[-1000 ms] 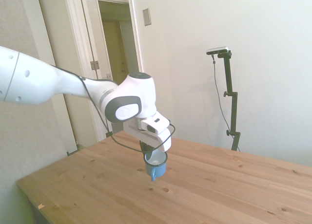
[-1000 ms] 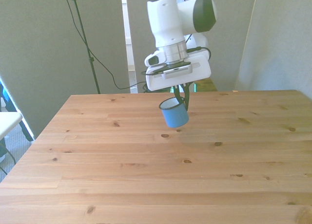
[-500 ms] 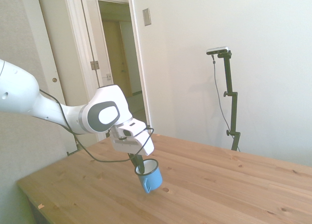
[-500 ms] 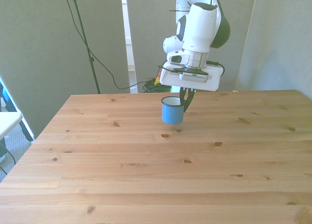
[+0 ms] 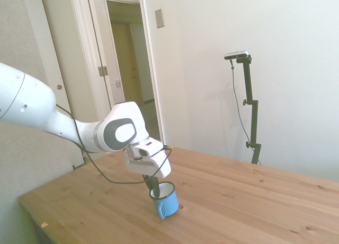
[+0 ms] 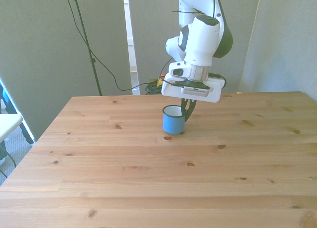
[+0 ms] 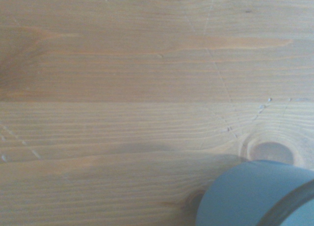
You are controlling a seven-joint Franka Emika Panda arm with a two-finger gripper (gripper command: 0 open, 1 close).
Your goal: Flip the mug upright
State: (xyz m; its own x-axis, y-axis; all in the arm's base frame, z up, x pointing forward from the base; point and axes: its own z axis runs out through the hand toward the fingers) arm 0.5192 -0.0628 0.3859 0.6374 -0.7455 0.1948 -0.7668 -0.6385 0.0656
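- The wooden table (image 6: pixel 148 188) spreads wide beneath me, pale planks dotted with dark knots. In the wrist view its grain (image 7: pixel 122 88) fills nearly everything, with one oval knot (image 7: pixel 271 151) just beside the mug's wall.
- My white arm (image 5: pixel 32 109) reaches in over the table from the side view's left. It bends down at the wrist, and a black cable (image 5: pixel 100 175) loops under it.
- My gripper (image 6: pixel 186 110) points down at the table, tilted a little. In the front view it sits near the table's middle, toward the far edge.
- My dark fingers (image 5: pixel 152 184) are clenched on the mug's rim. One goes inside the cup and the other sits outside the wall, on the side toward the front view's right.
- The mug (image 6: pixel 173 119) is light blue with a white inside. It stands upright with its mouth up, and its base is at the table surface. I cannot tell whether it is fully resting there or just above it.
- In the side view the mug (image 5: pixel 164 200) shows its small blue loop handle (image 5: pixel 163 213) low on the side facing that camera.
- In the wrist view only a blurred corner of the mug (image 7: pixel 255 194) shows, with a dark rim line at its edge.
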